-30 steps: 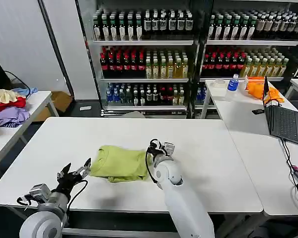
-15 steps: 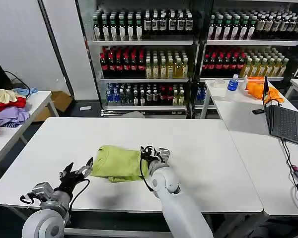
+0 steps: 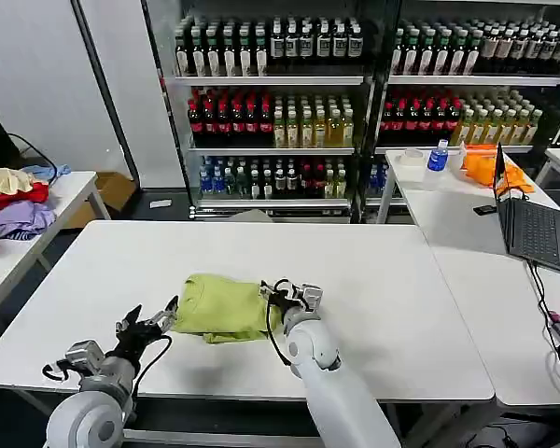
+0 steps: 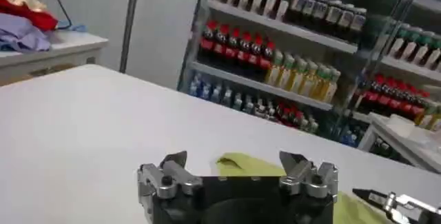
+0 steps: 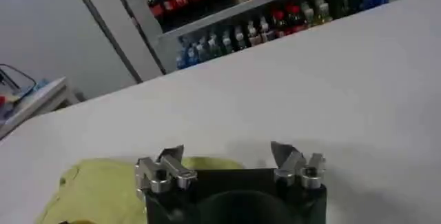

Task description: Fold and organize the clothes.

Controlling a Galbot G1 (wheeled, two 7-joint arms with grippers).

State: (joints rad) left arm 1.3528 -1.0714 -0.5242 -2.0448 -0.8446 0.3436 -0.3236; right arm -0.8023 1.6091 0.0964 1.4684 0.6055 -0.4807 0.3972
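The lime-green T-shirt (image 3: 222,307) lies folded in a flat, roughly rectangular bundle on the white worktop (image 3: 383,280), near the front edge and left of centre. Its right edge is hidden behind the right claw (image 3: 282,294), and the head view does not show whether cloth sits between those fingers. In the right wrist view, the right claw (image 5: 231,158) has its fingers spread, with the shirt (image 5: 96,187) low beside one finger; the claw body cuts off the cloth's near part. The left claw (image 3: 151,322) sits at the shirt's left edge, fingers spread; contact with the cloth cannot be determined. In the left wrist view, the left claw (image 4: 234,163) is spread, with a strip of shirt (image 4: 244,165) visible between the fingertips.

A second white worktop (image 3: 467,224) on the right carries a laptop (image 3: 532,224). Shelves of bottles (image 3: 271,103) fill the back wall. A side table (image 3: 51,201) at left holds a garment pile (image 3: 14,201).
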